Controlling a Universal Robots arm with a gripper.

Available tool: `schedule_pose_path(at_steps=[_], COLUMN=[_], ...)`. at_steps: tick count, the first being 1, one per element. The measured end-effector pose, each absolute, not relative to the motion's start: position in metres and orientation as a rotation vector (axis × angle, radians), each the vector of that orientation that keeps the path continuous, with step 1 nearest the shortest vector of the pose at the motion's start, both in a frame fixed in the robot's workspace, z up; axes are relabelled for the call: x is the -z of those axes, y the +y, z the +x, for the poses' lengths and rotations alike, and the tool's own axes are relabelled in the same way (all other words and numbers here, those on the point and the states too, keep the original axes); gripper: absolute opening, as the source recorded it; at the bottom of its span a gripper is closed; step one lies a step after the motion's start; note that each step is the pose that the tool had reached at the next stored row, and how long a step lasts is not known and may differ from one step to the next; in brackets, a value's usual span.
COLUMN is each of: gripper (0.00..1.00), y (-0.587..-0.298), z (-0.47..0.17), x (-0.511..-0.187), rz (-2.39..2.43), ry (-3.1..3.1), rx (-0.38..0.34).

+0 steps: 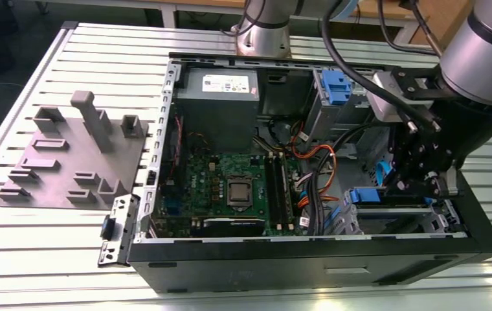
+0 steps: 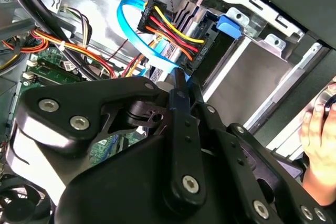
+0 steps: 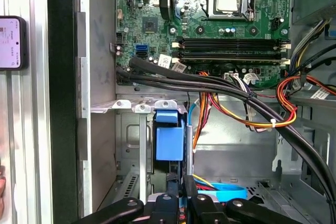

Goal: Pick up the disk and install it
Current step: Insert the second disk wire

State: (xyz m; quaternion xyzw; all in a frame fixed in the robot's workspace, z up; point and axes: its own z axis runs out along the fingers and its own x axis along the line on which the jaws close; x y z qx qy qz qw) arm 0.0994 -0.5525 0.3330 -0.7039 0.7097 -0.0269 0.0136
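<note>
Gripper (image 3: 178,187), jaws narrow, seemingly clamping the disk (image 3: 170,136), which stands in the drive bay (image 3: 131,145), lower centre of the first wrist view; likely rigid, weighty, shock-sensitive: best held by its edges

The exterior view looks steeply down from high over the worktop (image 1: 47,259) onto the open case (image 1: 315,262), with the arm (image 1: 488,58) at two o'clock. Both wrist views ride close inside the case, looking past the hand (image 3: 180,187): the first squarely at the motherboard (image 3: 210,30), the second slanting toward the drive bay (image 2: 257,82). All three share both.
</note>
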Motion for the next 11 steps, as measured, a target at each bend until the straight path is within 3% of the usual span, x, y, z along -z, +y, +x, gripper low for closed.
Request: schedule_pose_path(at_steps=[11], gripper=[0.16], y=[-0.5552], z=[0.0994], x=[-0.3288], rz=[-2.188], ry=[2.206], rx=[0.074])
